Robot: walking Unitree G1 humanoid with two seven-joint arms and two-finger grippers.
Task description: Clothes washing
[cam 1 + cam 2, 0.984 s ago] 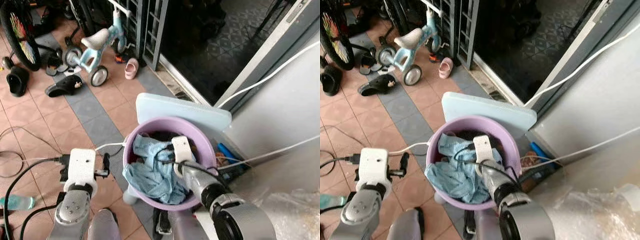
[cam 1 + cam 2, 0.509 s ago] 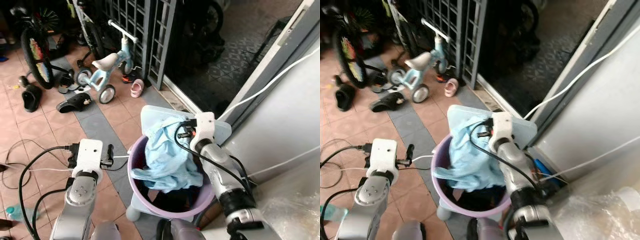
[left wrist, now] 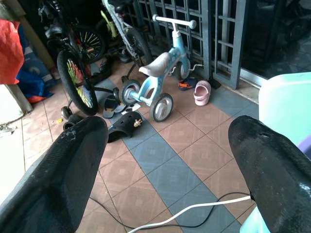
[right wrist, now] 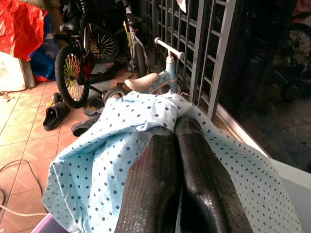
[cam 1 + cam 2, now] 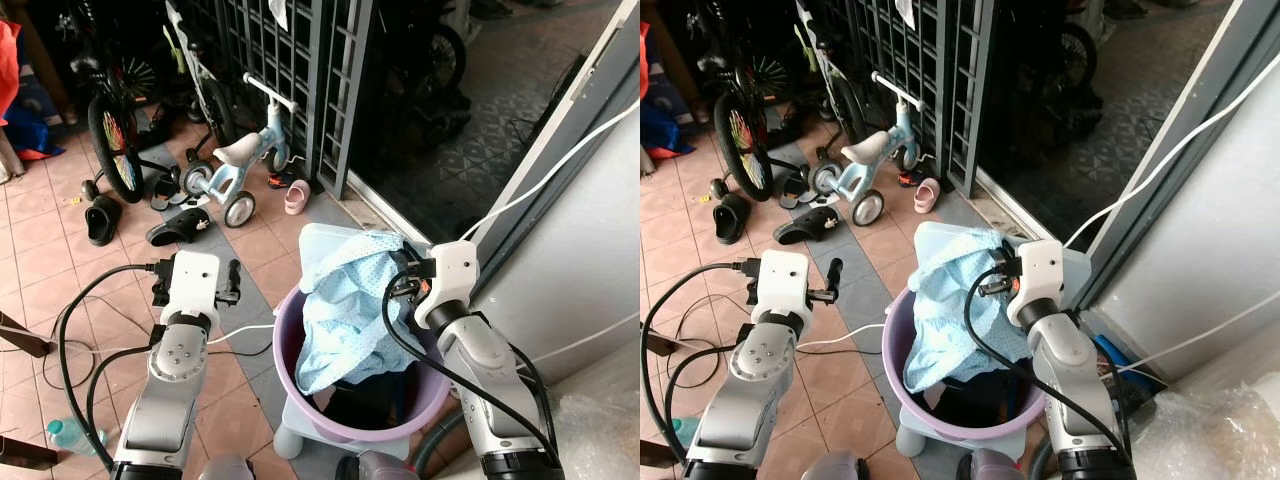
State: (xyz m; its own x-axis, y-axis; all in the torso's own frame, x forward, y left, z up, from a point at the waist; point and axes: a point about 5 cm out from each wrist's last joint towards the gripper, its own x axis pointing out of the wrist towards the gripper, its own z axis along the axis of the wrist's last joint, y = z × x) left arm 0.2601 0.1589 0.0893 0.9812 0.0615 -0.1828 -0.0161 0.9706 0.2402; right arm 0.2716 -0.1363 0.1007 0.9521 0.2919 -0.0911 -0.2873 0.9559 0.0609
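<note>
A light blue polka-dot garment (image 5: 345, 310) hangs out of a purple wash basin (image 5: 300, 395) and is lifted above its rim. My right gripper (image 4: 176, 127) is shut on the garment's top edge, its black fingers (image 4: 197, 184) pressed together over the cloth. Dark clothes (image 5: 365, 400) lie lower in the basin. My left gripper (image 3: 167, 145) is open, held to the left of the basin over the tiled floor, with nothing between its fingers (image 3: 58, 174).
A pale blue chair backrest is behind the basin. A child's balance bike (image 5: 240, 160), a pink shoe (image 5: 296, 197), black sandals (image 5: 180, 228) and a bicycle wheel (image 5: 115, 145) stand ahead on the left. Metal grille doors (image 5: 300, 70), a grey wall (image 5: 600, 230) and white cables (image 5: 545, 180) lie to the right.
My right gripper has risen, pulling the blue garment higher out of the basin. The camera has tilted upward, showing more of the grille and bikes. The left arm stays beside the basin.
</note>
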